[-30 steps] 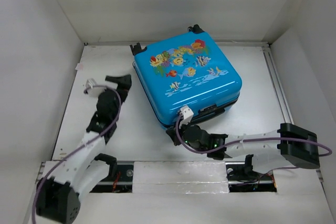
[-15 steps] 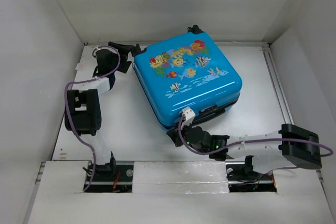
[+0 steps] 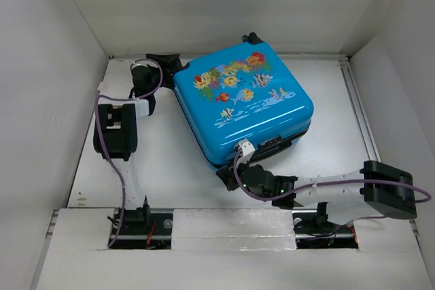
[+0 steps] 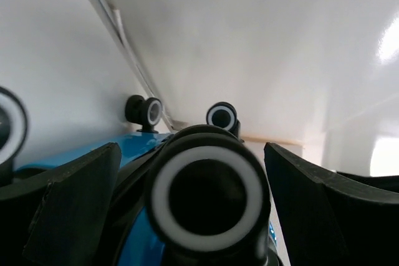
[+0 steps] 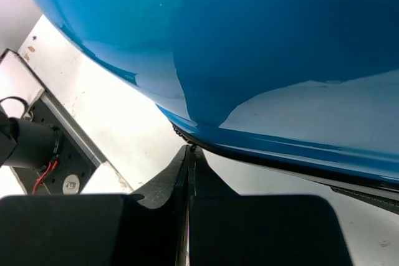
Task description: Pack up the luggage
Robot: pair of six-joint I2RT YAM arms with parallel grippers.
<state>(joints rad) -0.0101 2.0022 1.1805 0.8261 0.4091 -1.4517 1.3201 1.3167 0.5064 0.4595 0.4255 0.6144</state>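
I see the blue fish-print suitcase [image 3: 243, 103] lying closed toward the far edge of the table [image 3: 177, 168], about midway along it. My left gripper [image 3: 163, 62] sits at the case's far-left corner, fingers spread wide around a black wheel [image 4: 207, 192]. My right gripper [image 5: 189, 154] has its fingers pressed together, tips at the seam [image 5: 262, 154] on the case's near side.

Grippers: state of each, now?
Left gripper: open, suitcase wheel between its fingers, ungripped.
Right gripper: shut against the suitcase; grip on anything cannot be told.
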